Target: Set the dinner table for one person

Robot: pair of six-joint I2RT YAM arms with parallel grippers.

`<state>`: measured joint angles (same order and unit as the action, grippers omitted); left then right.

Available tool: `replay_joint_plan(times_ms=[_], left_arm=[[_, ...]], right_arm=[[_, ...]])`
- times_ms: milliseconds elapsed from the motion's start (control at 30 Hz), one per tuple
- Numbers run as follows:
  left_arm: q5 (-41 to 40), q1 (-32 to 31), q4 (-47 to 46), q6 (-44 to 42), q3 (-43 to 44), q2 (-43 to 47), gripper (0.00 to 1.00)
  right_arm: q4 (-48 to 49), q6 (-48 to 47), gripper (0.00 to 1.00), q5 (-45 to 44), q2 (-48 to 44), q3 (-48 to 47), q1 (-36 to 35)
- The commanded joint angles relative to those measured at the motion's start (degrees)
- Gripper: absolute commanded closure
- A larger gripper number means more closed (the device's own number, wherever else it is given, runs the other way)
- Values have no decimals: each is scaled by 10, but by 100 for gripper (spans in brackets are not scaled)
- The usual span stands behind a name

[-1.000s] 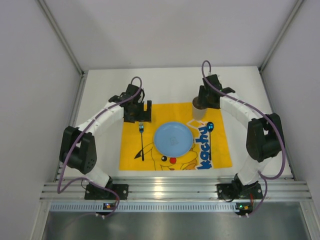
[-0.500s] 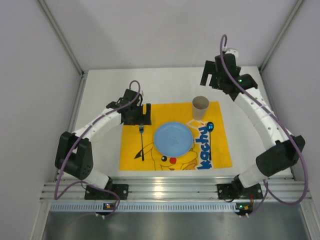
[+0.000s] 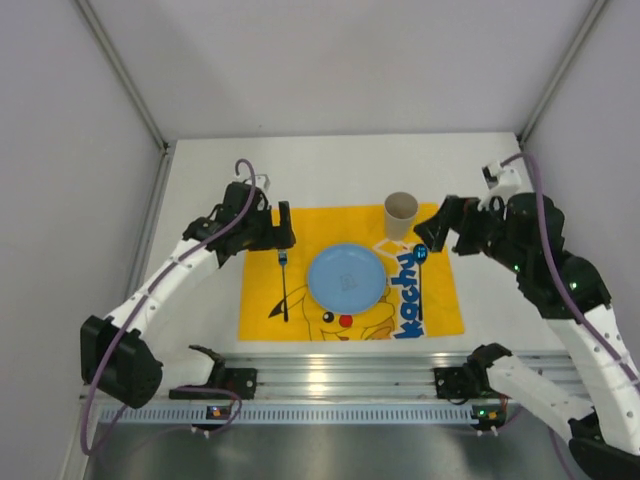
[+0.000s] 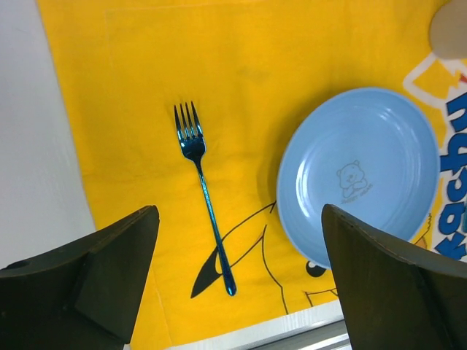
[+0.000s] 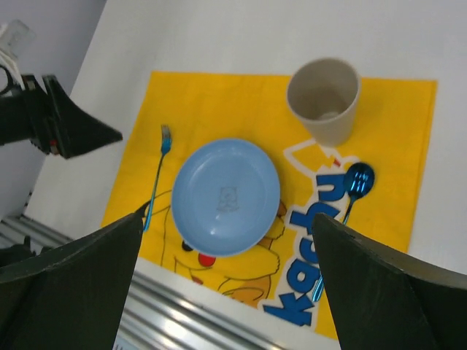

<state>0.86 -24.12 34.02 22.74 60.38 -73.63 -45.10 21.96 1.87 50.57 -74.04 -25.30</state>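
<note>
dinner table (image 3: 330, 170) lies below left gripper (image 3: 282, 228) and right gripper (image 3: 435, 235), both spread wide, empty.

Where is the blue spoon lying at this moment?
In the top external view the blue spoon lies on the yellow mat, right of the blue plate, its bowl end nearest the beige cup.

Pulled the right gripper (image 3: 437, 235) off the cup (image 3: 401, 213), up toward the far wall, then back and high over the mat's (image 3: 258, 305) right edge. Eased the left gripper (image 3: 280, 228) slightly leftward beyond the fork's (image 3: 284, 285) tines, elbow dropped nearer.
</note>
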Motion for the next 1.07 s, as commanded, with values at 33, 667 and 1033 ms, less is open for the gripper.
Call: replay_joint_plan(times_ms=[33,667,1033], left_arm=[[-35,-15,42,62,9,62,2],[-180,-94,230,70,202,99,1],[-231,-113,188,6,163,152,2]], right_arm=[[-20,69,0,93,-120,100,-8],[-101,116,0,82,-358,250,-7],[-102,131,0,58,-330,253,-6]])
